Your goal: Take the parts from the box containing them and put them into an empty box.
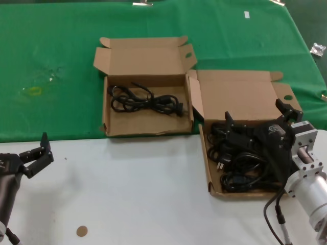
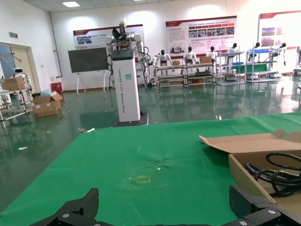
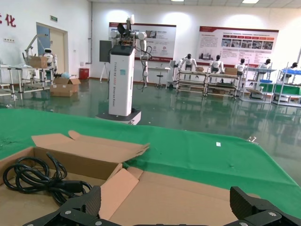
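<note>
The longer-trayed cardboard box (image 1: 208, 168) at the right holds a pile of black coiled cables (image 1: 240, 166). My right gripper (image 1: 255, 115) hovers just above that pile, open and empty; in the right wrist view (image 3: 167, 207) its fingers are spread wide over the box's raised lid (image 3: 197, 193). The wide-trayed box (image 1: 148, 126) at the middle holds one cable bundle (image 1: 145, 99), which also shows in the right wrist view (image 3: 33, 176) and the left wrist view (image 2: 277, 174). My left gripper (image 1: 40, 155) is open and empty, parked over the white table at the far left.
A green cloth (image 1: 56, 61) covers the far half of the table, and the near half is white tabletop (image 1: 133, 189). A small brown disc (image 1: 82, 231) lies near the front edge. A small plastic bag (image 1: 318, 49) lies at the far right.
</note>
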